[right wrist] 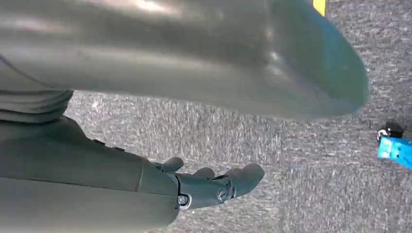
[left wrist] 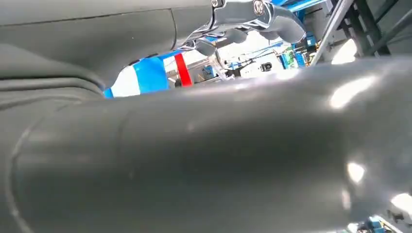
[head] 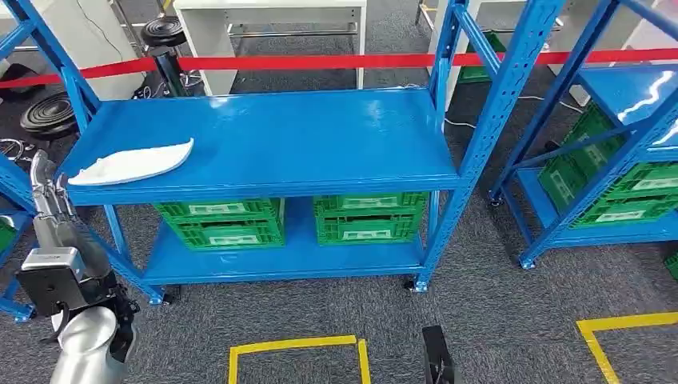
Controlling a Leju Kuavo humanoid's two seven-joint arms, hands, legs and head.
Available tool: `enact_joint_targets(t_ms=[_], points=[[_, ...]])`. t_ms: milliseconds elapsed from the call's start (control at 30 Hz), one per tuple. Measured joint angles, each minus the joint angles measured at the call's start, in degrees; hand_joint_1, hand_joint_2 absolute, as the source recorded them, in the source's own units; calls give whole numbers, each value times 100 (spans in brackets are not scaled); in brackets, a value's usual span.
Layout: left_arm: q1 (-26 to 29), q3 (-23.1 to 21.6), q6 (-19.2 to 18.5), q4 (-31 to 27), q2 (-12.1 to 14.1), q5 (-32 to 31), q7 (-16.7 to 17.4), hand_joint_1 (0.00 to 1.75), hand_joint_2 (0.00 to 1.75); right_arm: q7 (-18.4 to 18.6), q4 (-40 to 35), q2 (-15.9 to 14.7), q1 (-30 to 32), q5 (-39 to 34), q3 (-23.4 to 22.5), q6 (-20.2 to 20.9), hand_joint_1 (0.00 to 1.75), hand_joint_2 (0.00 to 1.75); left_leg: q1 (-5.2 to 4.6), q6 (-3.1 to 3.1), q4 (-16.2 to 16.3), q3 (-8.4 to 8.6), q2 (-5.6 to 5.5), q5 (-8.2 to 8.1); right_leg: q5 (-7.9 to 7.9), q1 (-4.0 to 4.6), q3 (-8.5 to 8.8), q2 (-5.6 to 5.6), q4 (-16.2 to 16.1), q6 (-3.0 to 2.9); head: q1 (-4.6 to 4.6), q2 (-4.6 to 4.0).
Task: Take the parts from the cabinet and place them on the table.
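White part point(head: 132, 164) at shelf's point(head: 320, 136) left front corner; looks thin, stiff, light. Best gripped along its near edge. Left hand point(head: 46, 196) raised beside it, empty, fingers apart; right hand point(right wrist: 214, 187) empty, fingers apart.

Blue shelf point(head: 280, 136), white part point(head: 132, 164), green crates point(head: 224, 222) — white labels, red barrier tape point(head: 320, 62), grey carpet point(head: 496, 320) — yellow floor markings point(head: 292, 346)

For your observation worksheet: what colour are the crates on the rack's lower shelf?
Green, with pale labels on their fronts; the crates show best in the head view.
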Motion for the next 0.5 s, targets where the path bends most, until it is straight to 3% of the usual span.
enact_joint_targets(t_ms=[33, 67, 167, 200, 233, 267, 333, 367, 400, 500], points=[[2, 0, -4, -7, 7, 0, 2, 0, 0, 0, 0, 9, 1, 9, -2, 4, 0, 0, 19, -36, 42, -25, 11, -21, 14, -28, 34, -12, -34, -31, 4, -2], [-24, -2, -18, -7, 7, -2, -4, 0, 0, 2, 0, 4, 2, 26, -2, 4, 0, 0, 27, -94, 253, -109, 19, -145, 2, -35, 65, -10, -42, -57, -37, -2], [-23, -2, -39, 6, 15, -4, 0, 0, 0, 6, 0, 2, 1, 46, -2, 13, 0, 0, 97, -198, 1481, -763, 34, -658, -36, -44, 94, -12, -41, -91, -37, -2], [-17, -2, -46, 18, 17, -9, 2, 0, 0, 7, 0, 2, 6, 48, -2, 13, 0, 0, 115, -217, 1732, -928, 35, -690, -50, -50, 100, -11, -40, -87, -37, -2], [-16, -2, -50, 31, 24, -13, 2, 0, 0, 7, 0, 2, 11, 48, -2, 13, 0, 0, 135, -228, 1713, -965, 36, -561, -68, -61, 126, -7, -39, -75, -37, -2], [-20, -2, -57, 33, 26, -17, 2, 0, 0, 4, 0, 2, 11, 48, -2, 15, 0, 0, 147, -229, 1438, -862, 38, -331, -91, -73, 158, -2, -39, -55, -39, -2], [-42, -2, -81, 33, 28, -22, 2, 0, 0, 4, 0, 4, 9, 52, -2, 20, 0, 0, 155, -213, 434, -389, 49, 248, -157, -105, 264, 3, -40, -6, -39, -2], [-59, -2, -98, 39, 28, -22, 2, 0, 0, 2, 0, 2, 7, 52, -2, 20, 0, 0, 146, -209, 77, -220, 66, 278, -191, -102, 293, 1, -48, 34, -44, -2], [-87, -4, -116, 46, 26, -22, 4, 0, 0, 0, 0, 2, -2, 55, -2, 20, 0, 0, 99, -163, -35, -132, 56, 199, -217, -87, 282, 6, -38, 82, -85, -2], [-93, -2, -125, 50, 33, -13, 2, 0, 0, 0, 0, 4, 1, 61, -2, 20, 0, 0, 75, -35, -6, -161, 38, 169, -208, -87, 329, -8, -135, 200, -57, -2]])
